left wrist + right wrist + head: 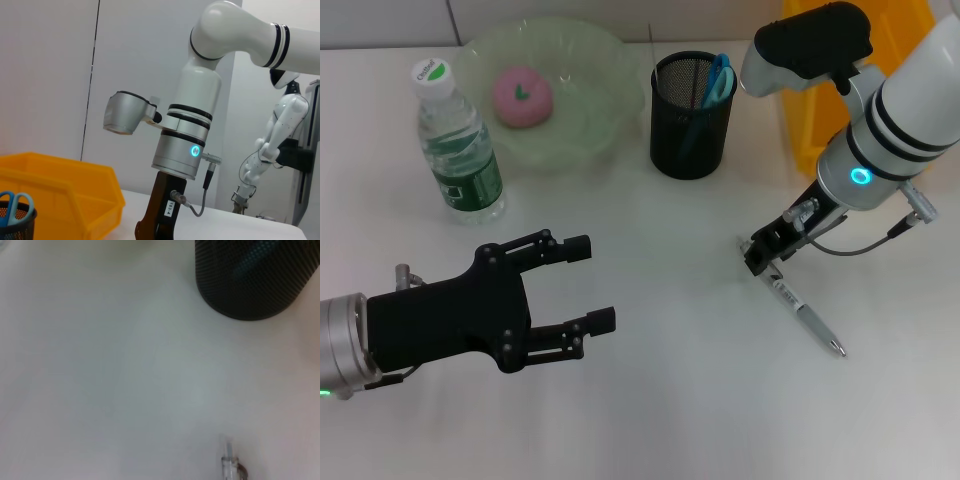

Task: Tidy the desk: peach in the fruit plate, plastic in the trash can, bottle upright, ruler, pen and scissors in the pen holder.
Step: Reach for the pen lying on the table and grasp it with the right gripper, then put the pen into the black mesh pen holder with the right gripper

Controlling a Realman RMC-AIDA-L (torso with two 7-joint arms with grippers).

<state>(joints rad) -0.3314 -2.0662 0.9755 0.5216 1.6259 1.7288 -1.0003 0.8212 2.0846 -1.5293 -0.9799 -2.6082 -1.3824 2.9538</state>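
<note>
A pink peach (522, 97) lies in the green fruit plate (605, 70). A water bottle (460, 145) stands upright left of the plate. The black mesh pen holder (692, 120) holds blue scissors (718, 80); it also shows in the right wrist view (255, 280). A pen (807, 318) lies on the table at the right, and its end shows in the right wrist view (229, 465). My right gripper (760, 255) is low over the pen's far end. My left gripper (592, 283) is open and empty at the lower left. I see no ruler clearly and no plastic.
A yellow bin (810, 130) stands at the back right behind my right arm, and shows in the left wrist view (60, 190) with the holder and scissors (14, 205). The white table (660, 400) runs between the two grippers.
</note>
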